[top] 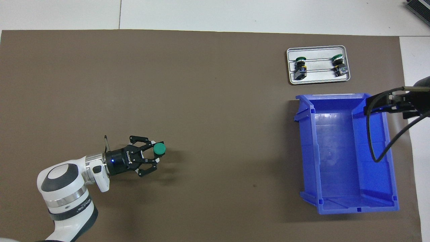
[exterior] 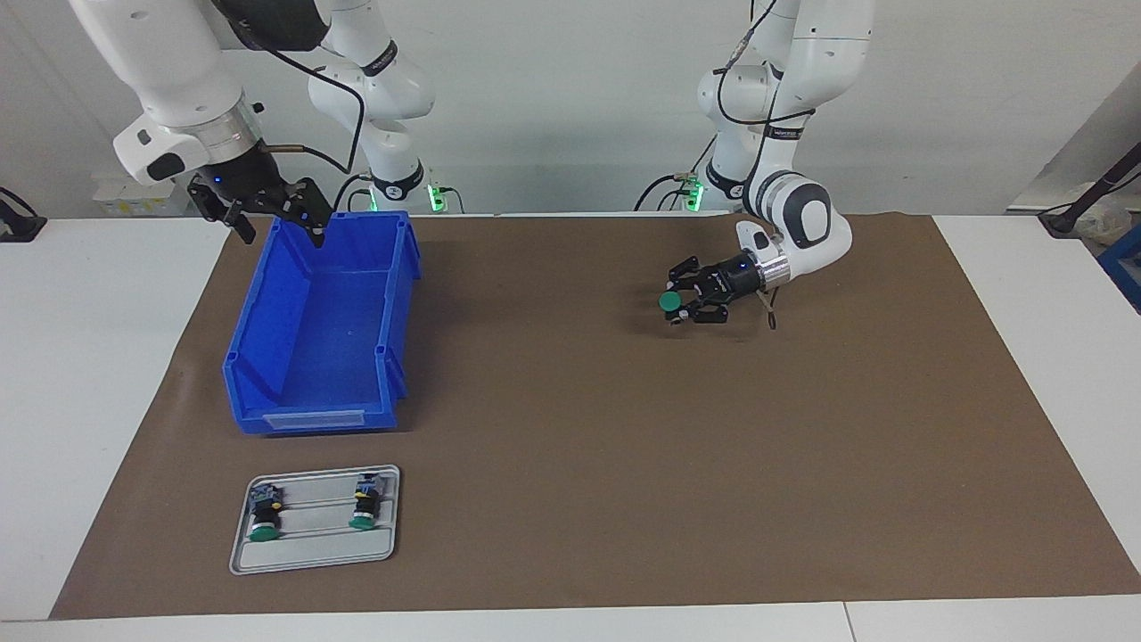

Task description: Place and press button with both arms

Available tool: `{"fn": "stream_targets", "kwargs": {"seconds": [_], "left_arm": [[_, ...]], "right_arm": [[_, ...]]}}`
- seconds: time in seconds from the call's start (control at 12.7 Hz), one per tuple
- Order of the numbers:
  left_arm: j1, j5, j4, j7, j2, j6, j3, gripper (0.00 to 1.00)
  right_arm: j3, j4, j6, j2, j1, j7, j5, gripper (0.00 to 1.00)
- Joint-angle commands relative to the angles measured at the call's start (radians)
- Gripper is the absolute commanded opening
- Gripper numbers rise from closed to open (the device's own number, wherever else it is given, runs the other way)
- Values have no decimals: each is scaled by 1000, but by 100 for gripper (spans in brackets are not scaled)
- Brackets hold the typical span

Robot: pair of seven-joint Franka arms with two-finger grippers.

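Observation:
A button point(exterior: 669, 302) point(top: 159, 149) with a round green cap sits between the fingers of my left gripper point(exterior: 685, 300) point(top: 154, 152), which is shut on it. That gripper lies level, low over the brown mat point(exterior: 624, 464), with the cap pointing up. My right gripper point(exterior: 281, 234) point(top: 379, 103) hangs open and empty over the blue bin. Two more buttons point(exterior: 264, 517) point(exterior: 365, 506) lie on a grey tray point(exterior: 312, 557) point(top: 317, 79).
The blue bin has nothing in it and stands toward the right arm's end of the table. The grey tray lies farther from the robots than the bin. White table shows around the mat's edges.

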Motion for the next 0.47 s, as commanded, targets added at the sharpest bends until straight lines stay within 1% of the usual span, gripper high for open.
{"fn": "stream_targets", "kwargs": {"seconds": [0.0,0.08,0.24,0.39], "left_arm": [[32,-19,-16,106,31,-35,-4,21],[30,-19,-13,145,55,-32,-5,21],[30,-42,-13,156,59,-44,-5,20],[30,-51,-16,157,60,-82,-5,21]], "right_arm": [[5,-21,4,-19,-9,-22,24,100],[5,-21,4,-19,-9,-22,22,100],[5,-21,4,-19,-9,-22,24,100],[5,-21,4,-19,-9,-22,22,100]]}}
